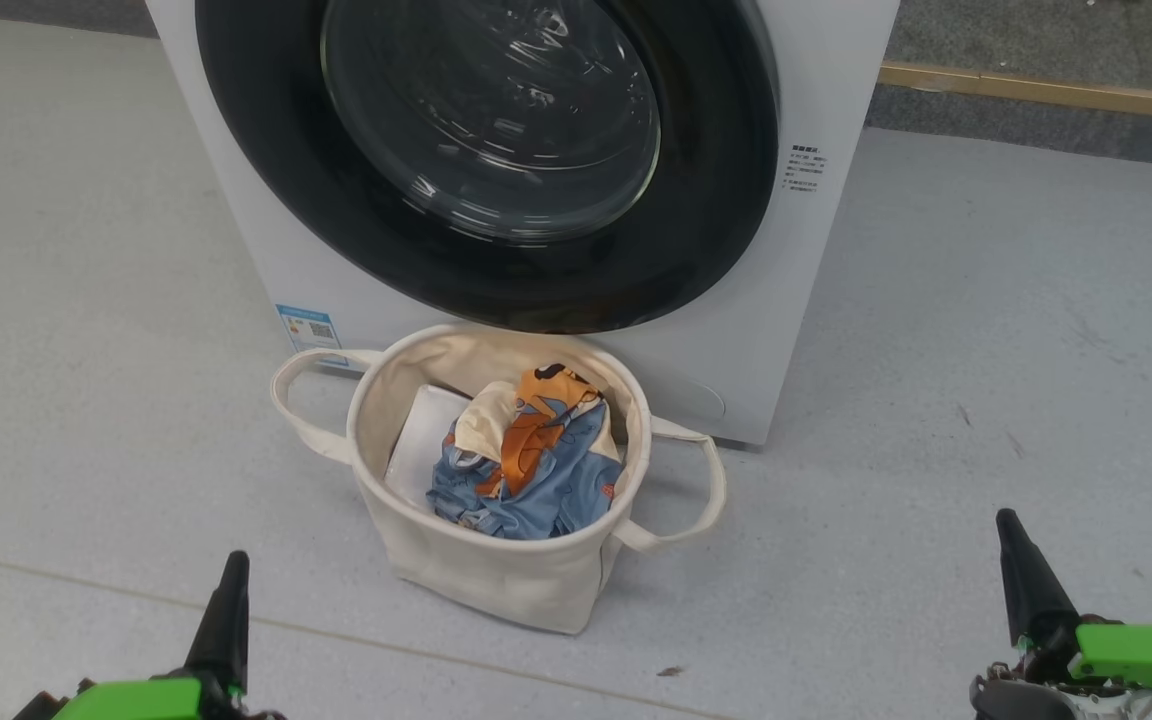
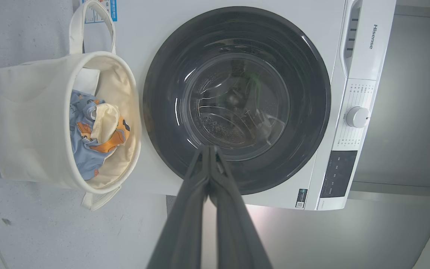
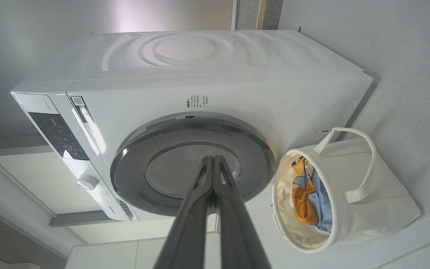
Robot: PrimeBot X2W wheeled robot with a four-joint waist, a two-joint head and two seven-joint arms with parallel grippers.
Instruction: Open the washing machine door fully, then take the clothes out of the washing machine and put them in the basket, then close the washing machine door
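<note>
The washing machine stands white ahead of me, its round black-rimmed glass door lying flat against the front, shut. Directly before it sits the cream canvas basket with the light-blue, orange and cream clothes bundled inside beside a flat white sheet. My left gripper is low at the left, shut and empty, well short of the basket. My right gripper is low at the right, shut and empty too. The door and basket fill the left wrist view; the right wrist view shows the door and the clothes.
Grey speckled floor spreads on both sides of the machine and basket. A yellowish strip runs along the floor at the back right. The machine's control dial and dark panel sit at its top.
</note>
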